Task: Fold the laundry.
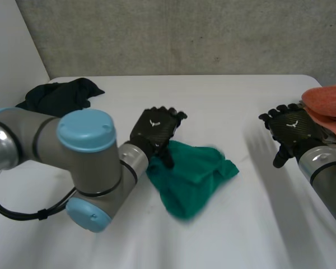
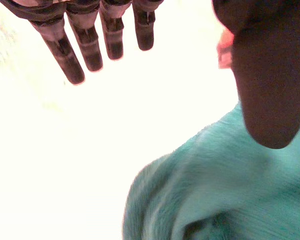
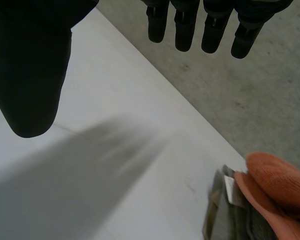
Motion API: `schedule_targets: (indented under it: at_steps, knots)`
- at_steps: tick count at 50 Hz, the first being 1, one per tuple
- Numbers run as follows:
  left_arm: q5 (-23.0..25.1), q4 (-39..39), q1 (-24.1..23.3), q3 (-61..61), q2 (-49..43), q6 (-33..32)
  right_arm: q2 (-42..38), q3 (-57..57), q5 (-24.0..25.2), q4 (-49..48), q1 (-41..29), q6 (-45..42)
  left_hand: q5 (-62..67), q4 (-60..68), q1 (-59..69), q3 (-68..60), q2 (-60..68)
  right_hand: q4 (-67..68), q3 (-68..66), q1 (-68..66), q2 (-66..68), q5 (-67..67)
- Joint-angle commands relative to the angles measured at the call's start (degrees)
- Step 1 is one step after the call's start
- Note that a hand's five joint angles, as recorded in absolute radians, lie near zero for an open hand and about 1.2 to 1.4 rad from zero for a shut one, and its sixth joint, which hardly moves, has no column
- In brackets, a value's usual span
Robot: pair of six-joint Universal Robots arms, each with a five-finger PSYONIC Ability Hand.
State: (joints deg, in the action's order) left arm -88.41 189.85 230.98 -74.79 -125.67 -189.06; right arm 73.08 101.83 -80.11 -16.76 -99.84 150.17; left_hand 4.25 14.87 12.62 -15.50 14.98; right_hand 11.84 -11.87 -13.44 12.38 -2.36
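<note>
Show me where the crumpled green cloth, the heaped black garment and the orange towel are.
crumpled green cloth [image 1: 193,176]: head view, the middle of the bunched fabric.
heaped black garment [image 1: 59,96]: head view, the middle of the heap.
orange towel [image 1: 331,101]: head view, its upper layer.
</note>
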Motion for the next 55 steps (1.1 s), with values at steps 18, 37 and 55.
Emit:
schedule_targets:
  at_steps: [18, 37, 55]
  knots:
    - [3.7, -0.6, 0.4, -16.2, 14.1, -3.0, -0.6, -6.2, 7.7, 24.6, -6.1, 5.3, 0.5, -0.1, 2.1, 0.7, -0.2, -1.8, 1.9, 3.4, -2.4, 2.4]
    - [6.4, 3.4, -0.2, -8.5, 1.4, -14.3, -8.7, -9.0, -4.3, 12.6, -10.3, 6.3, 65.7, 65.1, 67.4, -64.5, 65.0, -1.8, 1.9, 3.4, -2.4, 2.4]
    - [5.2, 3.9, 2.5, -2.2, 12.6, -9.2, -22.6, -33.9, -1.9, 15.6, -14.2, 15.2, 65.7, 65.1, 67.4, -64.5, 65.0, 68.2, -68.1, -66.6, 67.6, -67.6]
